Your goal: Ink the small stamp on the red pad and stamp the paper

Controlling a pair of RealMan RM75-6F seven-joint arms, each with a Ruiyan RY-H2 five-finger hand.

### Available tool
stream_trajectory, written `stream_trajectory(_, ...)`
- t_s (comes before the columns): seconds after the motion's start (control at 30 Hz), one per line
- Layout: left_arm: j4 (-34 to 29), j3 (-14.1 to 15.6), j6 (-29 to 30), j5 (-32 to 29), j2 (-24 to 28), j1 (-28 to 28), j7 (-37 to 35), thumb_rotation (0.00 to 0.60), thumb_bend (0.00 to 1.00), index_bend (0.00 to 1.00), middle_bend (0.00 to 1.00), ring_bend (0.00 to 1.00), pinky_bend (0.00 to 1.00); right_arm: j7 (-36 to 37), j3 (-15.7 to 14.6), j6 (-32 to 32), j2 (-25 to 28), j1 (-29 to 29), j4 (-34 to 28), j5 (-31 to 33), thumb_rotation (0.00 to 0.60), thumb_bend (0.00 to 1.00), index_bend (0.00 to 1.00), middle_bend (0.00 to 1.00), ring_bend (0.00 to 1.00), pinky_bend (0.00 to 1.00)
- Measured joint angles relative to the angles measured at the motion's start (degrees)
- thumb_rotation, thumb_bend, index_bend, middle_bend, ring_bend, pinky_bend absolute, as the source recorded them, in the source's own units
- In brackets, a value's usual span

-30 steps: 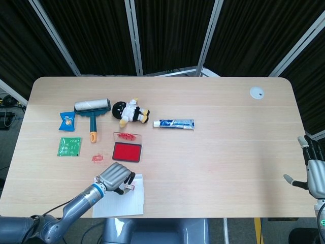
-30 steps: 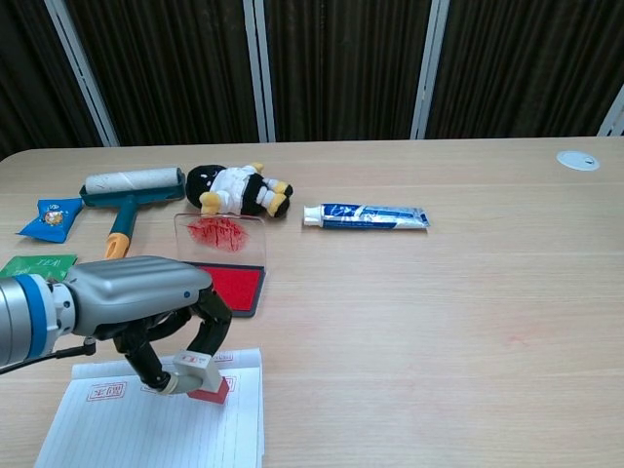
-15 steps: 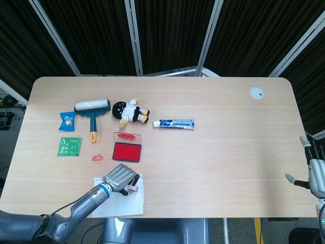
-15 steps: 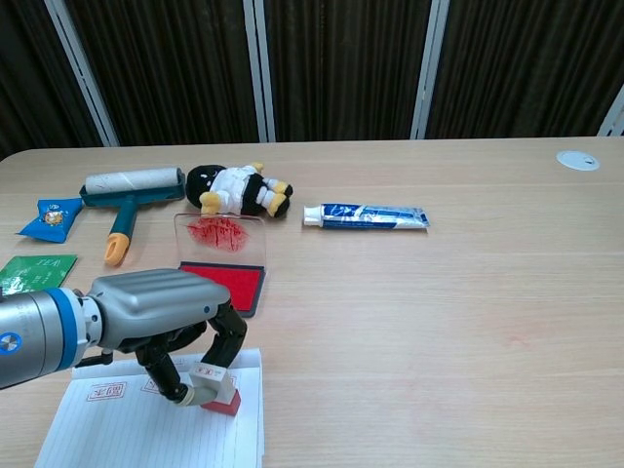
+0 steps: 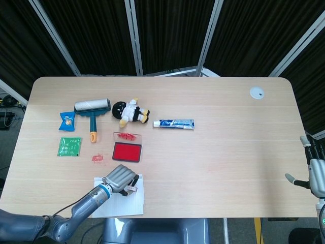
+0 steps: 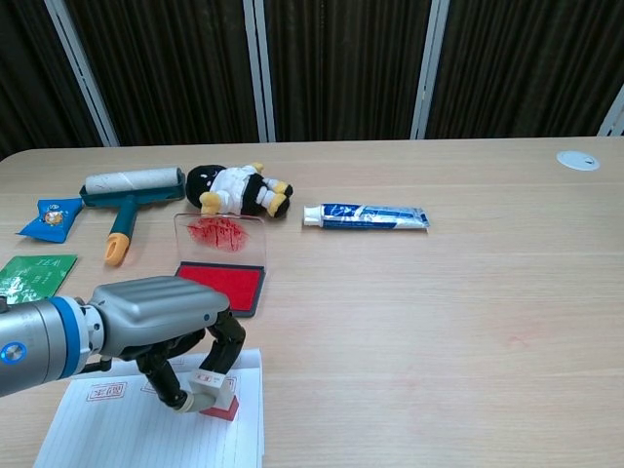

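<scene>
Head: pad tray open, red ink inside, lid raised behind | left hand over paper at desk front edge | right hand fingers spread, empty || Chest: left hand clamps stamp, red face on paper | dark curtains behind.

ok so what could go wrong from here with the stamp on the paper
The left hand holds the small stamp down near the paper's right edge, so a slide could smear the print or run it off the sheet. The paper appears unheld, with the right hand far off, so it may lift with the stamp.
</scene>
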Motion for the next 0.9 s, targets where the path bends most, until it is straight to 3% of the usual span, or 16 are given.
stream_trajectory(0.9,4.2,0.9,-1.4,-0.8,-2.0,-0.1,-1.2,0.600,0.59,0.60,0.57,0.77,0.84,-0.3,0.0,-0.3,-0.2,0.1,0.2,0.4,0.600,0.00,0.00,0.00,0.00,0.00)
